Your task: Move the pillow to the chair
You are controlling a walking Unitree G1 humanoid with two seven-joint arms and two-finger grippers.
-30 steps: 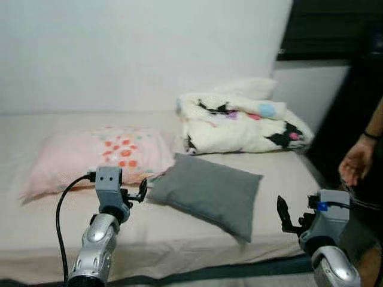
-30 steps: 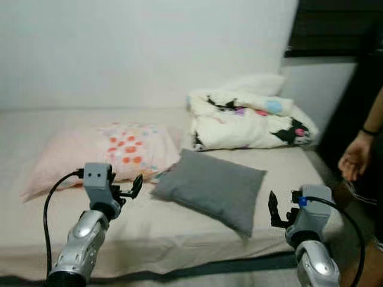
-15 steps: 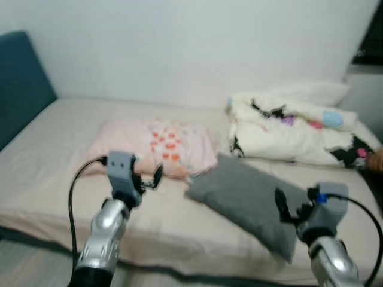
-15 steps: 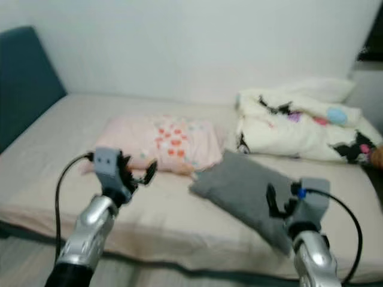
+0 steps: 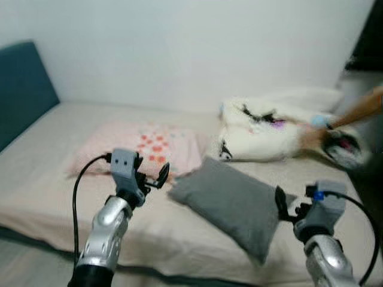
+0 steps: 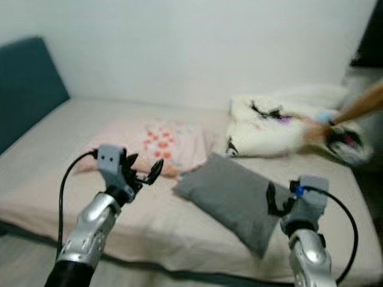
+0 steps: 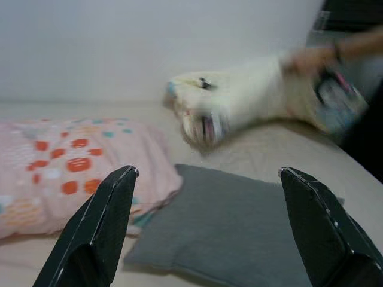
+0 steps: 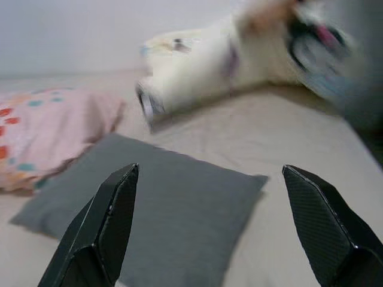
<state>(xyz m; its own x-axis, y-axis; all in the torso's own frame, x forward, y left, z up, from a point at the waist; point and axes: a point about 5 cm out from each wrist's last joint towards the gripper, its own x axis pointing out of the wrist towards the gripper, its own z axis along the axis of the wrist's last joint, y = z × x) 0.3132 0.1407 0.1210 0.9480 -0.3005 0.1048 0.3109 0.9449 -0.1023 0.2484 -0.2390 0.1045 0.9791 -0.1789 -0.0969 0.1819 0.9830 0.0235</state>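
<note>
— Left eye view: what lies on the bed [image 5: 48, 179]?
— A grey pillow [image 5: 230, 203] lies flat near the front edge, its corner touching a pink dotted pillow [image 5: 143, 149]. Behind them a white patterned blanket [image 5: 269, 128] is bunched by the wall, and a person's blurred arm [image 5: 353, 110] reaches over it.
— And the robot's hands?
— The left hand [image 5: 152, 177] hovers over the bed just left of the grey pillow, fingers spread. The right hand [image 5: 284, 207] hovers at the pillow's right corner, fingers also spread wide, holding nothing.
</note>
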